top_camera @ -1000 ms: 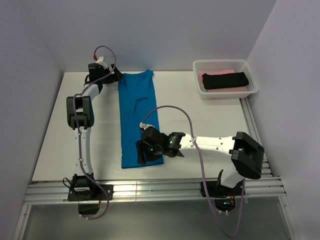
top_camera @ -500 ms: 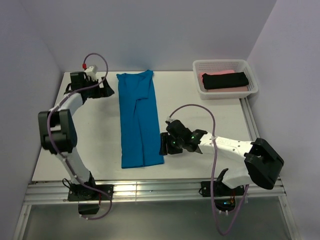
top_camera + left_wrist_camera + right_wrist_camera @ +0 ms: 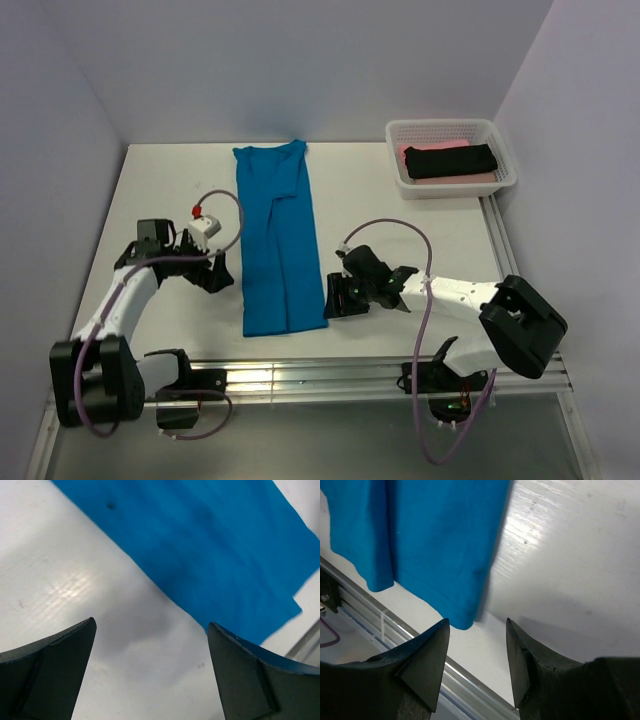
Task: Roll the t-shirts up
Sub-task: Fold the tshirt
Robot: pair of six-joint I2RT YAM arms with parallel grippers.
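Your left arm has swung down toward the bottom of the top view. Your left arm point(image 3: 128, 292) has left the upper-left corner by the collar, and the left fingers point(image 3: 50, 672) now hang spread wide over bare counter point(image 3: 400, 230), just beside the left edge of the blue t-shirt point(image 3: 275, 240). Your right fingers point(image 3: 422, 662) have slid off the cloth and stand apart, empty, just right of the hem corner. You seem set to start rolling from the hem. The shirt lies flat in a long folded strip at centre frame; the black t-shirt point(image 3: 450, 160) and pink t-shirt point(image 3: 412, 151) rest in the basket point(image 3: 450, 124), upper right.
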